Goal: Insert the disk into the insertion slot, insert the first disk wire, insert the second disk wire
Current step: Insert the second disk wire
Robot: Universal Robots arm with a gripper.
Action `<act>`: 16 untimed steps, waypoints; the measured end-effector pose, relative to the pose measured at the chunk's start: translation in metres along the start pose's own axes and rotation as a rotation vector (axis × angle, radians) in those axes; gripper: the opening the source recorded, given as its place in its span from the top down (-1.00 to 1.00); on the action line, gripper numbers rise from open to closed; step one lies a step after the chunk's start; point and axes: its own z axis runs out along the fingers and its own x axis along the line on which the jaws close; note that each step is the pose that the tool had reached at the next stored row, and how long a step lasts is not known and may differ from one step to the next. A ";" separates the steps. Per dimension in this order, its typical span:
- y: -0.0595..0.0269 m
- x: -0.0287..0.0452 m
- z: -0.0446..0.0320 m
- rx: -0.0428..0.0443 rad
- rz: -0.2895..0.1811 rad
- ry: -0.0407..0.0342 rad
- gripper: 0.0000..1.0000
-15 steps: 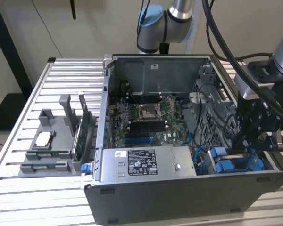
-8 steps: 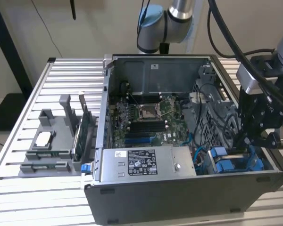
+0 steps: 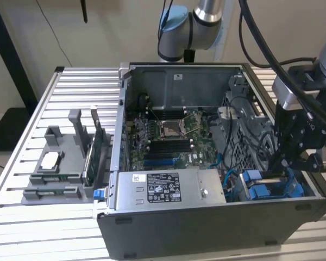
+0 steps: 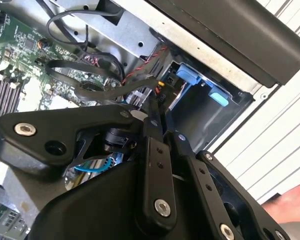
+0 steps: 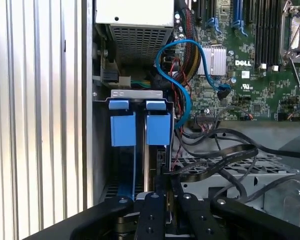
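Gripper lowered into the drive bay of the computer case.
Its fingers are closed together at a flat black cable; whether it is pinched cannot be told. The blue-framed disk is seated in the bay.

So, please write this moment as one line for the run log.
gripper: over the drive bay, fingers together | disk: standing in the bay | blue cable: loose beside the bay

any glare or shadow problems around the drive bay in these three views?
Exterior view: the insertion slot sits in shade under the gripper. First wrist view: the slatted table glares white, while the blue rails are evenly lit. Second wrist view: slot interior shadowed, gripper dark in front.
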 end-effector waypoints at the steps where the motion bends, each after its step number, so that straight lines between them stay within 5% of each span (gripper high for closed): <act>1: 0.0000 0.0000 0.0002 0.0000 0.000 0.0001 0.69; 16: -0.0015 0.0004 0.0043 -0.0001 0.000 0.0001 0.69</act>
